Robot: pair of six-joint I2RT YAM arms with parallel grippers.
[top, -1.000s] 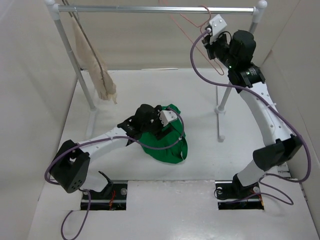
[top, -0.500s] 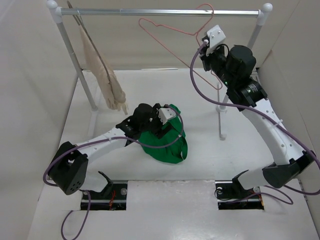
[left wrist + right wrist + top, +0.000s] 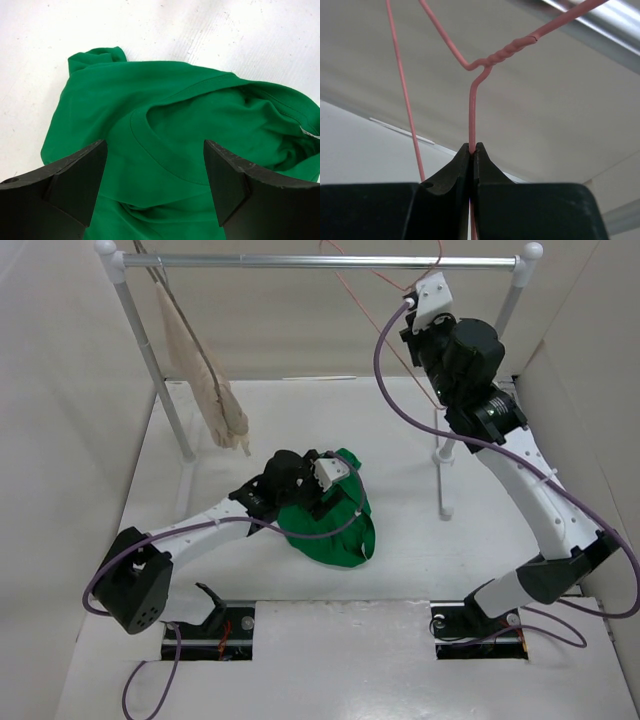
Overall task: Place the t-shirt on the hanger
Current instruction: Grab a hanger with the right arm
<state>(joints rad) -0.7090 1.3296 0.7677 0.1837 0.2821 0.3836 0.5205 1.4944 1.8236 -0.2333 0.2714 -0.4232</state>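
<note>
The bright green t-shirt lies crumpled on the white table; in the left wrist view its collar faces up. My left gripper hovers just above the shirt, open, with its fingers on either side of the collar and nothing between them. My right gripper is raised near the right end of the rail and shut on the pink wire hanger. In the right wrist view the jaws pinch the hanger's wire just below its twisted neck.
A metal clothes rail spans the back on two white posts. A beige garment on a dark hanger dangles from its left end. Side walls close in on both sides.
My right gripper has moved the pink hanger up and tilted it, so its top now runs out of frame. The beige garment has swayed slightly. The left arm has barely moved.
</note>
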